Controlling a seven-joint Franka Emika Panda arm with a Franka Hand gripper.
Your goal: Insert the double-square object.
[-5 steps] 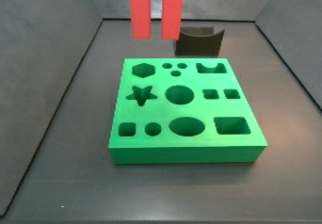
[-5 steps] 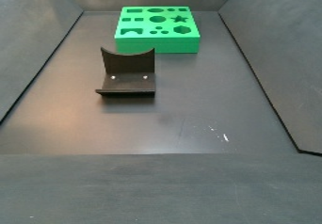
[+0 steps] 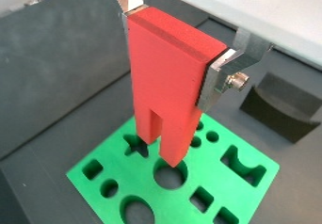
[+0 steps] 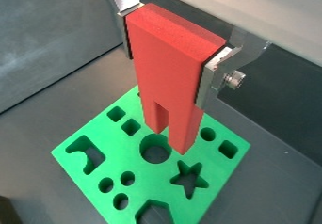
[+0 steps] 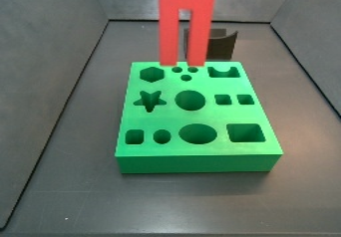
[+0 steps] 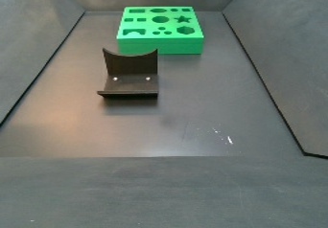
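Hand hangs clear above green board (fixture behind).

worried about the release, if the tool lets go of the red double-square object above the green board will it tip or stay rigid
The double-square object looks like stiff plastic; its prongs hang straight. Tall and narrow, it would probably topple if dropped unseated on the green board. The tool clamps only its upper block, so the smooth faces might slip.
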